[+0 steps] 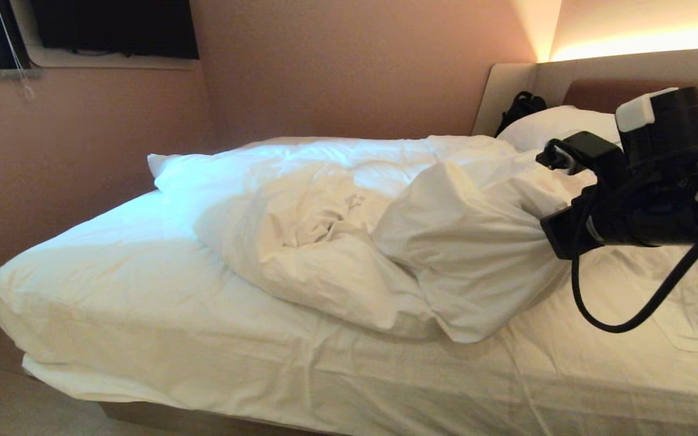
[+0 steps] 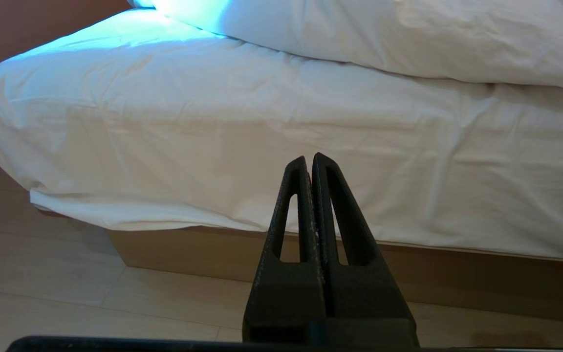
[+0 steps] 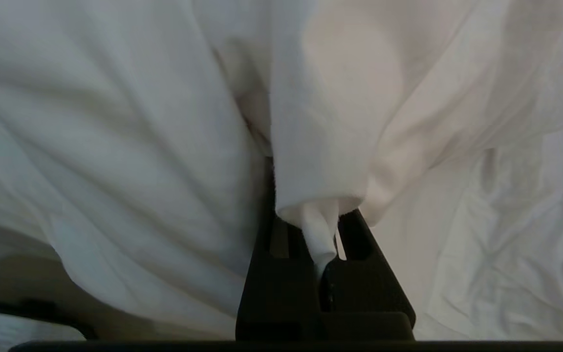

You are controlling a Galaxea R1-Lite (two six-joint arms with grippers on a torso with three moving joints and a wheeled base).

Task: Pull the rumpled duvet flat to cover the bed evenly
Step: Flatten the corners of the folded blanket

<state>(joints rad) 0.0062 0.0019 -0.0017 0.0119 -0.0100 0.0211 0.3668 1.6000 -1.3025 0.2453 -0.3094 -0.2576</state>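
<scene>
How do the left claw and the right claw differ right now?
The right claw is pinched on a fold of the duvet, up over the bed; the left claw grips nothing. The right claw's tips are buried in white cloth, while the left claw's tips show bare, pressed together. The left claw hangs low beside the bed, pointing at the mattress side. Both are black and shut.

Bed (image 1: 143,315); duvet (image 1: 349,242) bunched mid-mattress (pillows (image 1: 558,124) at headboard)

beds: 1 (image 1: 143,315) | duvets: 1 (image 1: 349,230) | pillows: 2 (image 1: 558,124) | bags: 1 (image 1: 521,106) | tools: 2
</scene>
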